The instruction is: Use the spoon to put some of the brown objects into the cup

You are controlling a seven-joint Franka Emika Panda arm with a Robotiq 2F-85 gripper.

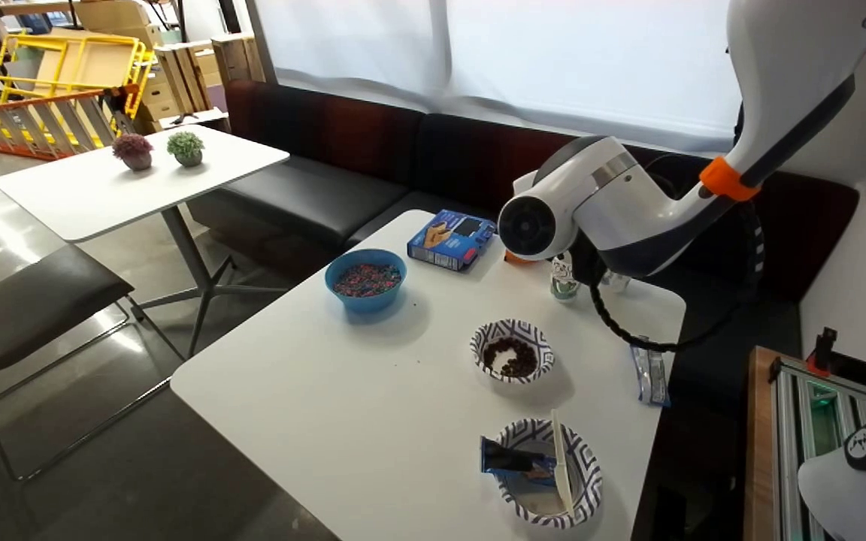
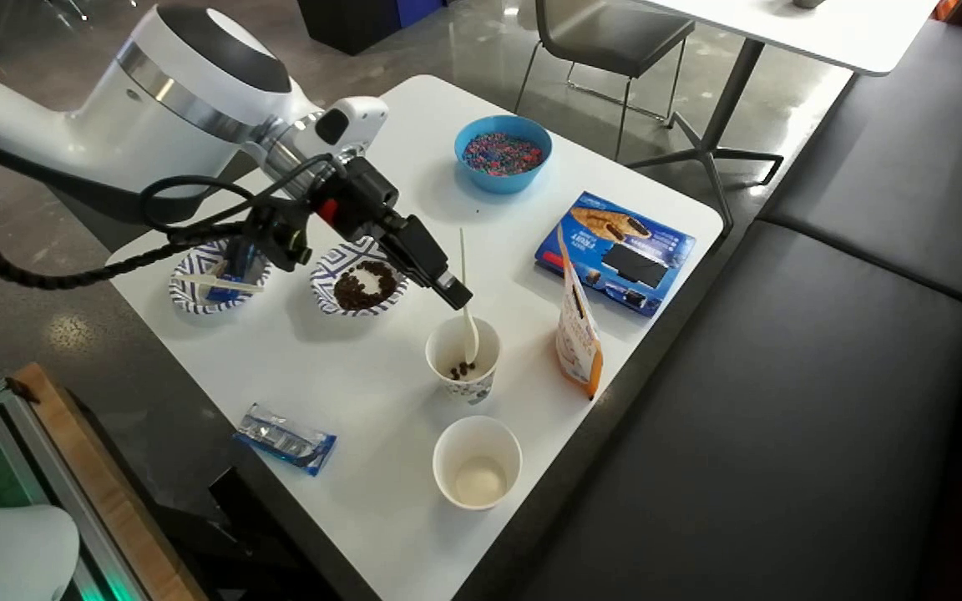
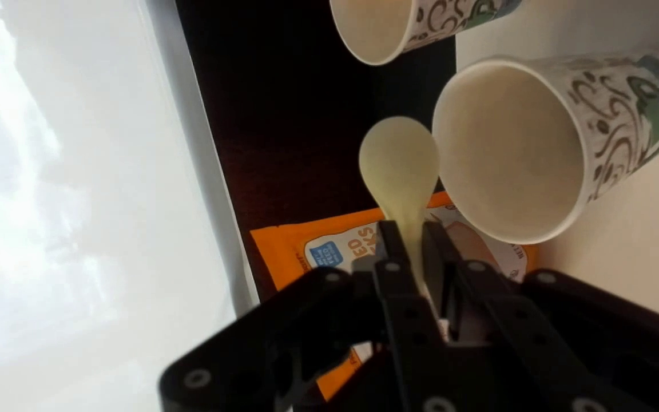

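My gripper (image 2: 454, 292) is shut on the handle of the pale cream spoon (image 2: 471, 338). In the wrist view, the spoon's head (image 3: 400, 163) points out past the fingertips (image 3: 411, 229) and shows no brown pieces. The head is beside the mouth of a patterned paper cup (image 3: 621, 114). In an exterior view, the spoon overlaps that cup's (image 2: 481, 388) opening; I cannot tell how deep it is. A few brown pieces (image 2: 462, 370) lie inside the cup. More brown pieces (image 1: 525, 361) lie in a patterned bowl (image 1: 512, 328), around a bare middle. The gripper is in plain view in that exterior view.
A second paper cup (image 2: 477, 501) stands close by. An upright orange packet (image 2: 577, 342) and a blue box (image 2: 615, 250) are near it. A blue bowl (image 1: 369, 302), a silvery packet (image 1: 651, 376), and a patterned bowl (image 1: 591, 481) with another cream utensil (image 1: 561, 466) are on the table.
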